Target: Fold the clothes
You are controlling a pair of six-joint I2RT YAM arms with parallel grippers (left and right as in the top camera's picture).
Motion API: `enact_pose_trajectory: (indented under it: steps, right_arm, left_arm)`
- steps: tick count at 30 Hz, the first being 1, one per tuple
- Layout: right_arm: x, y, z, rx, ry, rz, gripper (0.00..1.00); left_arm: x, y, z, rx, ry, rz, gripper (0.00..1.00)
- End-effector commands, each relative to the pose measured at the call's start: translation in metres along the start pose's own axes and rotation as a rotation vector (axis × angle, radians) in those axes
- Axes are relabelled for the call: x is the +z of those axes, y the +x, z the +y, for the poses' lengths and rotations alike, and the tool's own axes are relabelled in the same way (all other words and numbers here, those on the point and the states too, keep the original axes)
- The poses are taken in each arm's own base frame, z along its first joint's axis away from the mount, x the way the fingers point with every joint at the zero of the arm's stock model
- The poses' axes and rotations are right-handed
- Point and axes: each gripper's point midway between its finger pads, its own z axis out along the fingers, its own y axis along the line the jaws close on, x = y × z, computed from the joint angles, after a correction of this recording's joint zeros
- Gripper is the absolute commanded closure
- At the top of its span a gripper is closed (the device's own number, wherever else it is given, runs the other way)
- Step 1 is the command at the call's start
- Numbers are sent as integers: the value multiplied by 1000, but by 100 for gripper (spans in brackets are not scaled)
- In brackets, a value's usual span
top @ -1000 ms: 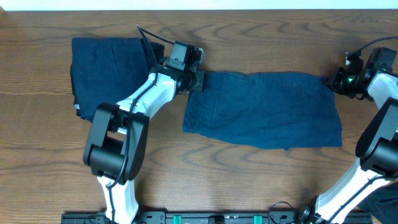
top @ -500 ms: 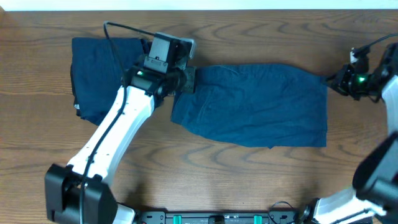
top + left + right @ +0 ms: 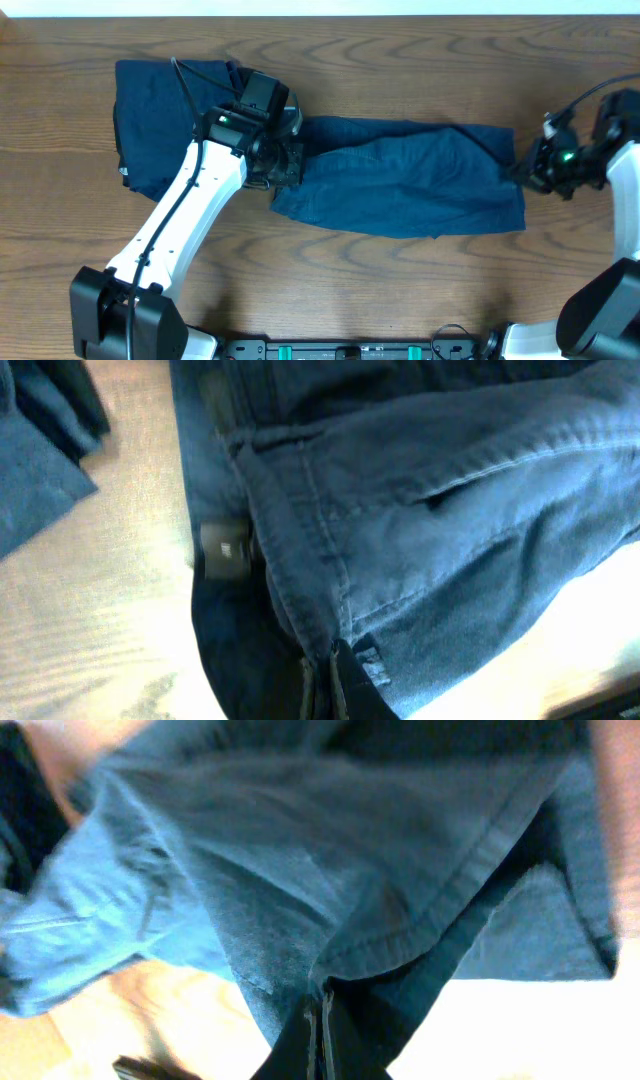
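Left gripper point(image 3: 288, 160), right gripper point(image 3: 522, 172) clenched on garment point(image 3: 410, 195) top edge; edge moved lower in frame, lengthwise fold begun.

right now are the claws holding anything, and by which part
Both hold the spread blue garment: the left claw pinches its left end, and the right claw pinches its right end at the hem.
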Motion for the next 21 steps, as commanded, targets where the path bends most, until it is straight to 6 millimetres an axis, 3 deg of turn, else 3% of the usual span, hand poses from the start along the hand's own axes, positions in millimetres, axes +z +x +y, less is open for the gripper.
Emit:
enact_pose_trajectory:
  steps: [1,4,9,16,21]
  right_arm:
    - [24,22,-27,77,120,65,99]
    - [42,32,-50,132,200,73,99]
    - [61,34,-58,124,203,52,99]
    - [72,17,-66,129,242,-36,99]
    - [84,12,-69,103,245,-79,99]
  left_arm:
    - [13,16,7,-74,-20,63,94]
    - [30,27,14,-96,-31,98,94]
    - [60,37,23,-126,-36,110,94]
    - [98,45,30,-136,-36,115,94]
    - [125,39,29,-120,-34,118,94]
